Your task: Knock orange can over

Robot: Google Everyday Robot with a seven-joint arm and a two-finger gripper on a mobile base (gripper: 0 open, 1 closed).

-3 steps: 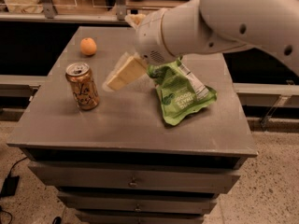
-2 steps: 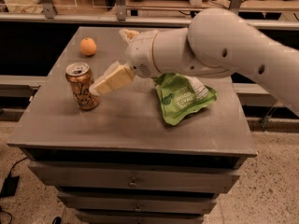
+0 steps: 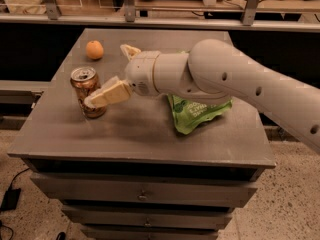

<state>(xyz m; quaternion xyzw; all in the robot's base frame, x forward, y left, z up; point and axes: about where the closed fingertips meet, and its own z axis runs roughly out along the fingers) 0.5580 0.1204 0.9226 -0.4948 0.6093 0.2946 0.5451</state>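
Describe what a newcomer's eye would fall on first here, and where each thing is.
The big white arm reaches in from the right across the grey table, its gripper at the upright orange can near the left edge. Behind the can lies a small orange fruit; a green snack bag shows beneath the arm.

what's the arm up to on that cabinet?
The robot arm reaches across the grey cabinet top, with its gripper raised near the orange can, not yet touching it. The can stands upright near the left edge, not yet knocked over. A small orange fruit sits behind it, and a green snack bag lies partly under the arm.
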